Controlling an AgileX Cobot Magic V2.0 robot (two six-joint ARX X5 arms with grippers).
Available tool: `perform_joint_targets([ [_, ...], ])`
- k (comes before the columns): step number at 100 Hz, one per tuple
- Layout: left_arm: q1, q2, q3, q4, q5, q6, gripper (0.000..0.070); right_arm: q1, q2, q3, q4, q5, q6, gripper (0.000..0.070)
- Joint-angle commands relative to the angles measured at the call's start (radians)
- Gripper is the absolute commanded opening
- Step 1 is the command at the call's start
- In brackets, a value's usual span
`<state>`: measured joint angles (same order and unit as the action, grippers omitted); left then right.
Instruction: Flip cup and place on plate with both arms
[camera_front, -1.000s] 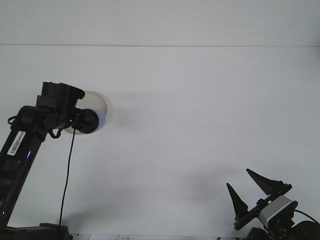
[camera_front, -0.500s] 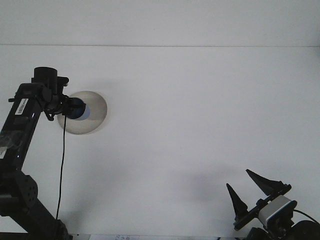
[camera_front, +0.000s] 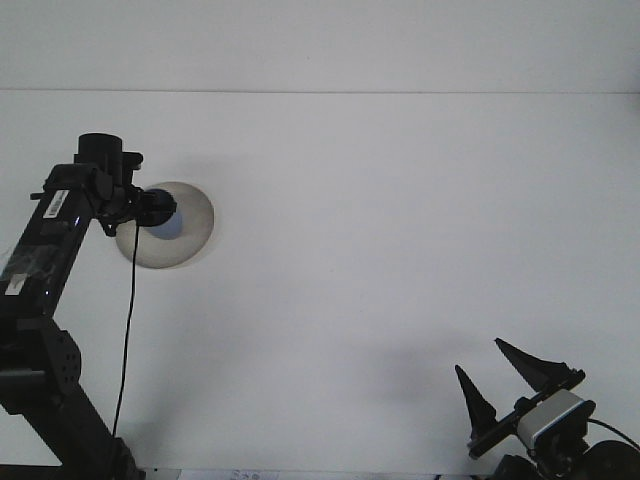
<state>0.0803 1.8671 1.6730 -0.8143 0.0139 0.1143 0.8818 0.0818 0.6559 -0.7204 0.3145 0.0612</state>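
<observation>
A round grey plate (camera_front: 193, 236) lies on the white table at the left. The blue cup (camera_front: 172, 228) shows as a small blue patch over the plate's middle, partly hidden by my left gripper (camera_front: 156, 208). That gripper reaches in from the left and is opening to let go of the cup on the plate. At the bottom right my right gripper (camera_front: 497, 375) is open, its two dark pointed fingers spread with nothing between them, far from the plate.
The white table (camera_front: 380, 230) stretches between the two arms to its far edge near the top. The left arm's black links and a hanging cable (camera_front: 127, 340) run down the left side.
The left arm has swung down and back to the left, then shifted slightly right, carrying the cup over the plate's middle. The right gripper has stayed put.
</observation>
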Motion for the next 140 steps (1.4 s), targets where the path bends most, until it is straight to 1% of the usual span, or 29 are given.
perform_joint_targets([
  [1,0.003,0.017,0.024,-0.002,0.005,-0.028,0.0319,0.009,0.003,0.003,0.008,0.001,0.018,0.0485],
  [9,0.003,0.017,0.024,0.001,0.005,-0.028,0.0374,0.009,0.003,0.003,0.009,0.001,0.018,0.0485],
  [15,0.003,0.016,0.032,-0.002,0.005,-0.028,0.0438,0.009,0.003,0.003,0.008,0.001,0.018,0.0485],
  [23,0.003,0.016,0.052,-0.015,0.005,-0.038,0.0504,0.009,0.003,0.003,0.008,0.001,0.018,0.0485],
  [35,0.003,0.01,0.115,-0.054,0.005,-0.07,0.055,0.009,0.003,0.002,0.009,0.001,0.018,0.0485],
  [52,0.003,-0.047,0.227,-0.092,0.005,-0.084,0.055,0.009,0.003,-0.003,0.011,0.001,0.018,0.0485],
  [67,0.003,-0.188,0.26,-0.095,0.01,-0.112,0.055,0.009,0.003,-0.003,0.011,0.001,0.018,0.0485],
  [77,0.0,-0.317,0.259,-0.113,0.043,-0.116,0.0548,0.009,0.003,-0.003,0.012,0.002,0.017,0.0485],
  [88,-0.021,-0.475,0.238,-0.127,0.106,-0.132,0.0544,0.009,0.003,-0.003,0.013,0.005,0.018,0.0485],
  [93,-0.031,-0.555,0.203,-0.116,0.127,-0.139,0.0544,0.009,0.003,-0.003,0.014,0.005,0.017,0.0485],
  [101,-0.057,-0.694,0.097,-0.058,0.13,-0.161,0.0544,0.009,0.003,-0.003,0.019,0.005,0.018,0.0485],
  [116,-0.129,-0.975,-0.207,0.048,0.13,-0.179,0.0543,0.009,0.003,-0.003,0.038,0.009,0.016,0.0485],
  [130,-0.18,-1.205,-0.496,0.109,0.13,-0.188,0.0543,0.009,0.003,-0.003,0.061,0.026,0.017,0.0486],
  [135,-0.186,-1.273,-0.585,0.127,0.13,-0.202,0.0543,0.009,0.003,-0.003,0.069,0.026,0.017,0.0486],
  [140,-0.187,-1.344,-0.678,0.153,0.13,-0.231,0.0543,0.009,0.003,-0.003,0.076,0.026,0.019,0.0486],
])
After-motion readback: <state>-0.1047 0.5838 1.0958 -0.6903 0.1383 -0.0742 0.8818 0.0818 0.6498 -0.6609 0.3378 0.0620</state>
